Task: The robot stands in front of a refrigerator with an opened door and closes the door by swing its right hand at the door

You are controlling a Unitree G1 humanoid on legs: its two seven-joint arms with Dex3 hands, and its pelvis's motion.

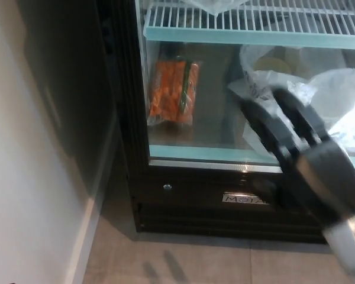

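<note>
The refrigerator (127, 118) fills the upper picture, with a black frame around a glass door (213, 127). The glass appears to lie flush in the frame. My right hand (310, 168) comes in from the lower right, blurred by motion, in front of the door's lower right part. It is open, its fingers (263, 124) spread and pointing up-left, and it holds nothing. I cannot tell whether it touches the glass. My left hand does not show.
Behind the glass are a bag of carrots (173, 92), white plastic bags (331, 89) and a wire shelf (254, 18). A black base panel with a badge (242, 198) runs below. A white wall (23, 177) stands at the left, over tiled floor (195, 260).
</note>
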